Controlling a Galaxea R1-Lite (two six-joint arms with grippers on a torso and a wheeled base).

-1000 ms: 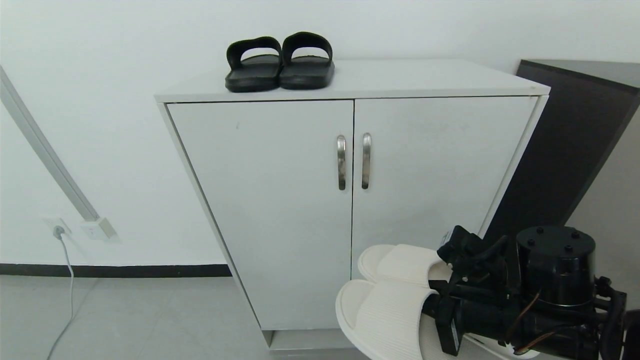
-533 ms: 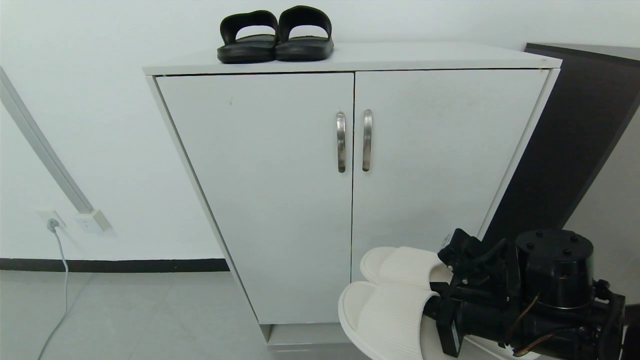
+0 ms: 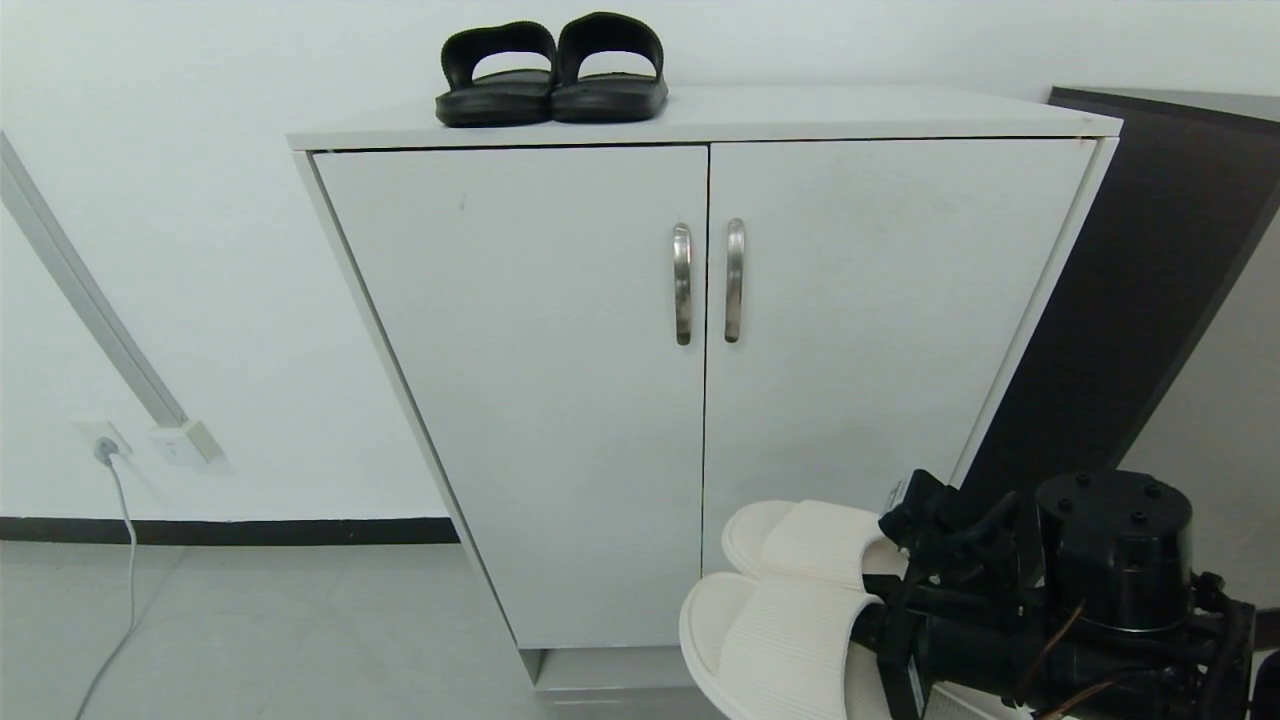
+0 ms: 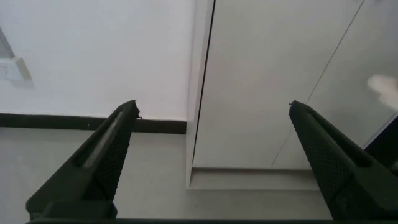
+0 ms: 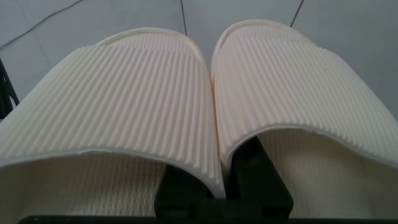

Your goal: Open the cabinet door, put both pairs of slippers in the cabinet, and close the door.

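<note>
The white cabinet [image 3: 560, 400] stands against the wall with both doors shut and two metal handles [image 3: 682, 284] side by side at the middle. A pair of black slippers [image 3: 552, 72] sits on its top, toward the left. Low in front of the right door, my right gripper [image 3: 885, 610] is shut on a pair of white ribbed slippers [image 3: 780, 620], pinching the two inner strap edges together [image 5: 217, 143]. My left gripper [image 4: 214, 109] is open with nothing between its fingers, back from the cabinet and pointing toward its bottom left corner [image 4: 200, 168].
A dark panel [image 3: 1130, 300] stands just right of the cabinet. On the wall at the left are a slanted cable duct [image 3: 90, 300] and a socket [image 3: 105, 450] with a cable trailing onto the grey floor [image 3: 250, 630].
The head camera shifted, so the cabinet sits differently in the picture. My right gripper with the white slippers has sunk slightly. The doors and black slippers have not moved.
</note>
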